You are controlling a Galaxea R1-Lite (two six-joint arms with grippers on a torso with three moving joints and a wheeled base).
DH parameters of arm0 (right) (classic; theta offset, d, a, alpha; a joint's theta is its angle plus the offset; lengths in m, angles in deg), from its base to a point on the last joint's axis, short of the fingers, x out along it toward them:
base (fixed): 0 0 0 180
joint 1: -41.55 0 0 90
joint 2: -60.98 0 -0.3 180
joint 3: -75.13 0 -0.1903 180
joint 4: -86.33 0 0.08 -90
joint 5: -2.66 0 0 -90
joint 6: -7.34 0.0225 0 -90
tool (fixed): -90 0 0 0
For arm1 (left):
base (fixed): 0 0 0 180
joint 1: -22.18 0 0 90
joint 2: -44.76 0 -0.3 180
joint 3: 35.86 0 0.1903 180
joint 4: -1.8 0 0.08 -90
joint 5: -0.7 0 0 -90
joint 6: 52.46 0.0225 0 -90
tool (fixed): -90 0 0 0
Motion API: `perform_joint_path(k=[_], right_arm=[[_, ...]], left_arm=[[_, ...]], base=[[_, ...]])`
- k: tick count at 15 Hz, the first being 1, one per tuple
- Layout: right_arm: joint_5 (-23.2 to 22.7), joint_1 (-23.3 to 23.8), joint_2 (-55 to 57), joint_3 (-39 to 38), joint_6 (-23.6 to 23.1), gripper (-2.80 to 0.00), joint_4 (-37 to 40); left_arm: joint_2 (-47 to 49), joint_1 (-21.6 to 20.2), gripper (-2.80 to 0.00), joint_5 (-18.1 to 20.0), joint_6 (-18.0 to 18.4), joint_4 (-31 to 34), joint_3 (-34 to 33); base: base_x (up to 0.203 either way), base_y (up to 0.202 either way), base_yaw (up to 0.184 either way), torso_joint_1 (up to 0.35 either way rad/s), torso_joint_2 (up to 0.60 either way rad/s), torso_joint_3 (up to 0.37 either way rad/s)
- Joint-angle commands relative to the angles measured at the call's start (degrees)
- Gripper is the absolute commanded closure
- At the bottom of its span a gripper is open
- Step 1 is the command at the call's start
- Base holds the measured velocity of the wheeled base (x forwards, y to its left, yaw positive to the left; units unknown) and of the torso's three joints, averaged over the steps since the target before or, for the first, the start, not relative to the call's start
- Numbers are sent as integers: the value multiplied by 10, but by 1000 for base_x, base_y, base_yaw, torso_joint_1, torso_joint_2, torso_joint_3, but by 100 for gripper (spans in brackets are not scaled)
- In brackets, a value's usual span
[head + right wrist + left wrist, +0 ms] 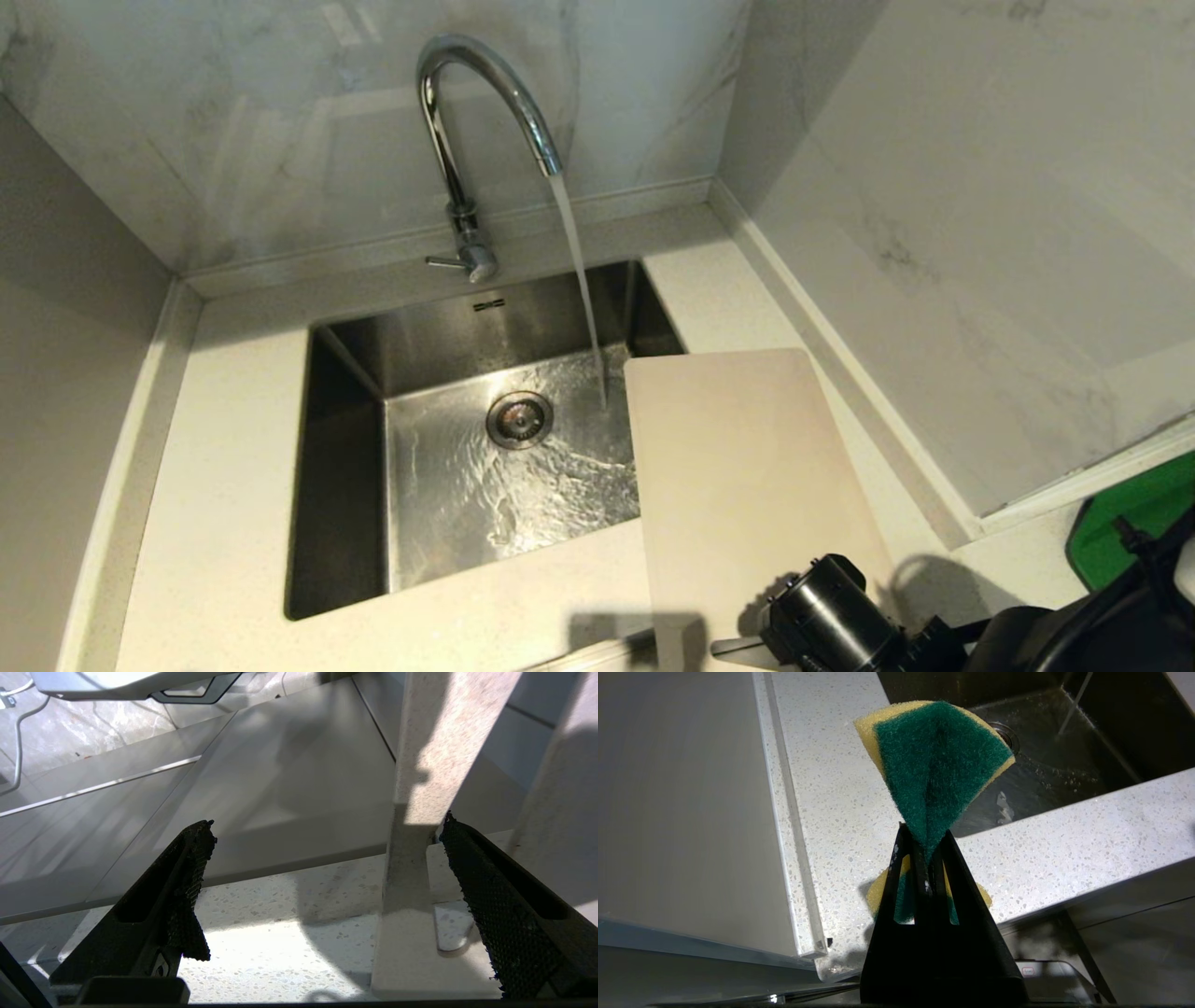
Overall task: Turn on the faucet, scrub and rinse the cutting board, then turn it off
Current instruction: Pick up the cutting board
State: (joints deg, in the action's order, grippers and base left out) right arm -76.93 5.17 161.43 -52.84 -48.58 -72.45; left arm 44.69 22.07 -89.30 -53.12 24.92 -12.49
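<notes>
Black, the right gripper [327,858] stands with its jaws spread wide, rough mesh pads [486,891] facing inward, and nothing between them is gripped. In the right wrist view the near end of the cutting board [411,826] rises in the gap, close to one pad; whether it touches cannot be told. In the head view the right arm [840,621] sits at the lower right, over the near end of the board [747,476]. The board, cream-beige, lies on the counter's right side, its far left corner overhanging the sink [345,439]. The left gripper [927,858] is pressed together on a sponge [938,765], green scouring face folded inward, yellow foam at the edges; it hangs above the counter [831,812] near the sink's corner. The faucet [467,121], chrome, stands behind the sink with its lever [446,264] pointing left. Water [579,271] runs from the spout to the basin floor just left of the board, spreading in ripples around the drain [519,419]. A bright green flat object [1134,527] lies at the right edge, beyond the wall's corner. The counter is pale speckled stone with a raised lip at the back. Grey-veined marble panels [934,187] enclose the corner behind and to the right. The sink is brushed steel, rectangular.
</notes>
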Motion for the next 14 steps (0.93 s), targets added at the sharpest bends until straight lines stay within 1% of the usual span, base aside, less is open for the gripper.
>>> perform_joint_path(k=[1, 5, 9, 10, 14], right_arm=[[0, 4, 12, 1, -3, -280, -1], [0, 4, 38, -5, -5, -280, -22], [1, 3, 72, -30, -18, -280, -93], [1, 3, 77, -35, -19, -280, -101], [29, 3, 93, -46, -29, -280, -106]], left_arm=[[1, 0, 0, 0, 0, 0, -1], [1, -1, 0, 0, 0, 0, -1], [1, -1, 0, 0, 0, 0, -1], [1, -1, 0, 0, 0, 0, -1], [1, -1, 0, 0, 0, 0, -1]], base=[[0, 0, 0, 0, 0, 0], [0, 0, 0, 0, 0, 0], [0, 0, 0, 0, 0, 0], [0, 0, 0, 0, 0, 0], [0, 0, 0, 0, 0, 0]])
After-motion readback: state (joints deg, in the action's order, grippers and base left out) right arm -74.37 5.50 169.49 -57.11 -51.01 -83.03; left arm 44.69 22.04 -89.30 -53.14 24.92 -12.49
